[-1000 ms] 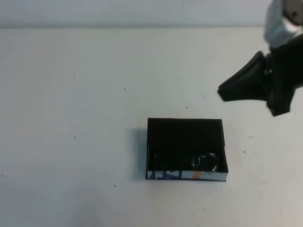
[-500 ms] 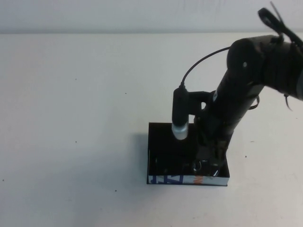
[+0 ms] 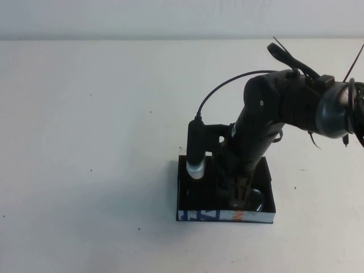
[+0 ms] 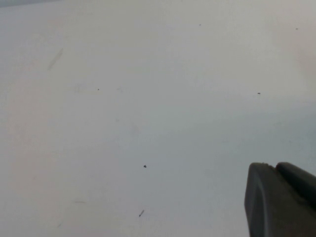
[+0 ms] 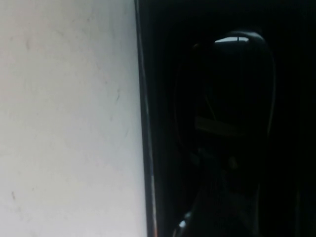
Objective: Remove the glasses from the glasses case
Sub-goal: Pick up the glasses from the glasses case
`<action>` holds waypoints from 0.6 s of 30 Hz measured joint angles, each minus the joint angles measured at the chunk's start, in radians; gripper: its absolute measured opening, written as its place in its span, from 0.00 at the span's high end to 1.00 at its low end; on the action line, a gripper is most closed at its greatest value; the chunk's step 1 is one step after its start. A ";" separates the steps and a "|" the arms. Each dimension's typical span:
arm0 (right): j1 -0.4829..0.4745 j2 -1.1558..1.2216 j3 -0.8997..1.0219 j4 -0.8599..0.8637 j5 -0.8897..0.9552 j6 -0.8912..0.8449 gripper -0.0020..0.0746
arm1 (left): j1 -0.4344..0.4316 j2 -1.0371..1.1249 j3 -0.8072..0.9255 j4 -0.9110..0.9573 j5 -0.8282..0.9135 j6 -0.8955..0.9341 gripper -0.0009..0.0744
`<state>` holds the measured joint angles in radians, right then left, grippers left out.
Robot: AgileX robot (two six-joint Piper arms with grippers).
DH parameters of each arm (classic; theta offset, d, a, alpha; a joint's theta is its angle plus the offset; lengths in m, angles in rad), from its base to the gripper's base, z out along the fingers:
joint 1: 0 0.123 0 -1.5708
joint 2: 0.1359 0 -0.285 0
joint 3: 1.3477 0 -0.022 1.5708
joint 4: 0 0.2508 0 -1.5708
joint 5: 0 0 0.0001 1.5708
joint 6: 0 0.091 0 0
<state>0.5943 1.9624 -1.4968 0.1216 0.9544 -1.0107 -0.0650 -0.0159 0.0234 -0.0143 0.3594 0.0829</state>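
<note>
The glasses case [image 3: 196, 215], a shallow black box with a white printed front edge, lies open at the table's near middle. The black glasses [image 3: 257, 197] lie inside along its front, mostly covered by my right arm. My right gripper [image 3: 238, 196] reaches down into the case, right at the glasses. In the right wrist view the case wall [image 5: 145, 123] runs beside the white table, and the glasses [image 5: 237, 74] show as a dark curved frame inside. My left gripper [image 4: 275, 167] shows only in the left wrist view, shut and empty over bare table.
The white table [image 3: 85, 142] stretches out to the left of and behind the case. A camera [image 3: 197, 153] on the right arm hangs over the case's left half. A cable [image 3: 222, 85] loops above it.
My right arm has swung in from the far right and come down into the case. In the last half second it shifted slightly left and lower. The case has not moved.
</note>
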 joint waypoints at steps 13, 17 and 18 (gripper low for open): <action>0.000 -0.006 -0.008 -0.008 0.023 0.000 0.51 | 0.000 0.000 0.000 0.000 0.000 0.000 0.99; 0.000 -0.050 -0.008 -0.010 0.065 0.004 0.51 | 0.000 0.000 0.000 0.000 0.000 0.000 0.99; 0.000 -0.058 -0.008 -0.005 0.078 0.006 0.51 | 0.000 0.000 0.000 0.000 0.000 0.000 0.99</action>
<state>0.5943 1.9040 -1.5044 0.1166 1.0323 -1.0046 -0.0650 -0.0159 0.0234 -0.0143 0.3594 0.0829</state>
